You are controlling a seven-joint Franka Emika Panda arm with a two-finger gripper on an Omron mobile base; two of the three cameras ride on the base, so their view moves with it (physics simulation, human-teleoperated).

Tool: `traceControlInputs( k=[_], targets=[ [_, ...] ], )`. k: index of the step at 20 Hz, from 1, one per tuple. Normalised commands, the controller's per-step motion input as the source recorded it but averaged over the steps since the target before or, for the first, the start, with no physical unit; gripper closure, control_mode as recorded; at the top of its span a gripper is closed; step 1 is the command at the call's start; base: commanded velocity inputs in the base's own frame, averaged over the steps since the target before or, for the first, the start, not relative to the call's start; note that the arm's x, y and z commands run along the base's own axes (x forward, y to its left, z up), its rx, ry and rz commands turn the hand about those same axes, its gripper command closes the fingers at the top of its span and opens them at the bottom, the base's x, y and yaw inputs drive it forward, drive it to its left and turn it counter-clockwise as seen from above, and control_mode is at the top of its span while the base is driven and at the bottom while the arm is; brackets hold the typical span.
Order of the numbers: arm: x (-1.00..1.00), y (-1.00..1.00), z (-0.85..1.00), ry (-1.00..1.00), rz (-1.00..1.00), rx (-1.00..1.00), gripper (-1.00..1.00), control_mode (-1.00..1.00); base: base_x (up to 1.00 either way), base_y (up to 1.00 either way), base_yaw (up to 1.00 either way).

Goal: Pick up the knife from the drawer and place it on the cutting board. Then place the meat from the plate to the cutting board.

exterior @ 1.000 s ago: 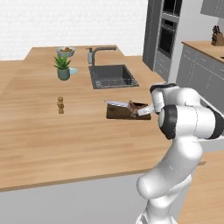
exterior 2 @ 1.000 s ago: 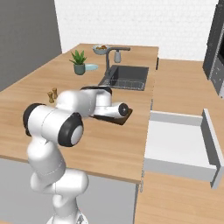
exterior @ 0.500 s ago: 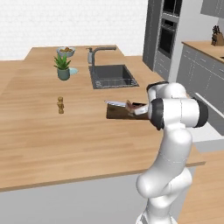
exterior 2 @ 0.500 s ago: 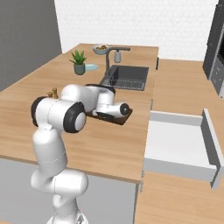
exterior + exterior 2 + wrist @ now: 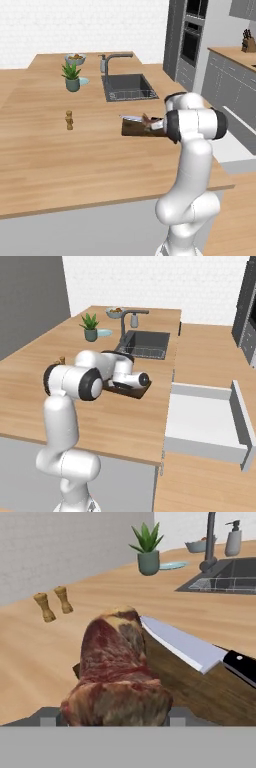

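Note:
The reddish-brown meat [image 5: 117, 662] sits between my gripper [image 5: 114, 717] fingers, low over the left end of the dark brown cutting board [image 5: 200, 687]; I cannot tell whether it touches the board. The gripper is shut on it. The knife [image 5: 185, 644] lies on the board just right of the meat, with its silver blade pointing away and its black handle nearer. From the left base view the meat [image 5: 146, 120] and knife [image 5: 131, 118] sit on the board [image 5: 136, 131] in front of the sink. The pale blue plate [image 5: 83, 80] lies bare beside the plant. The white drawer [image 5: 205, 421] stands open.
A sink [image 5: 127, 86] with a faucet [image 5: 115, 57] lies behind the board. A potted plant [image 5: 72, 77] and a fruit bowl [image 5: 75, 58] stand at the back left. Small wooden mills [image 5: 44, 607] stand on the counter to the left of the board.
The arm's elbow and upper links have swung in over the base and stand more upright. The hand with the meat has stayed at the board.

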Motion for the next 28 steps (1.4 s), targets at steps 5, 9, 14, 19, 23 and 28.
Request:
traceControlInputs(
  k=[5,9,14,19,23,28],
  targets=[
    [0.36,0.00,-0.16,-0.02,0.00,0.00,1.00,-1.00,0.00,0.00,0.00],
    [0.32,0.00,-0.18,-0.04,0.00,0.00,-1.00,-1.00,0.00,0.00,0.00],
    [0.17,0.00,-0.04,-0.08,0.00,0.00,-1.00,-1.00,0.00,0.00,0.00],
    [0.04,0.00,0.00,-0.04,0.00,0.00,-1.00,-1.00,0.00,0.00,0.00],
    [-0.04,0.00,0.13,-0.05,0.00,0.00,-1.00,-1.00,0.00,0.00,0.00],
    [-0.20,0.00,0.62,-0.12,0.00,0.00,-1.00,-1.00,0.00,0.00,0.00]
  ],
)
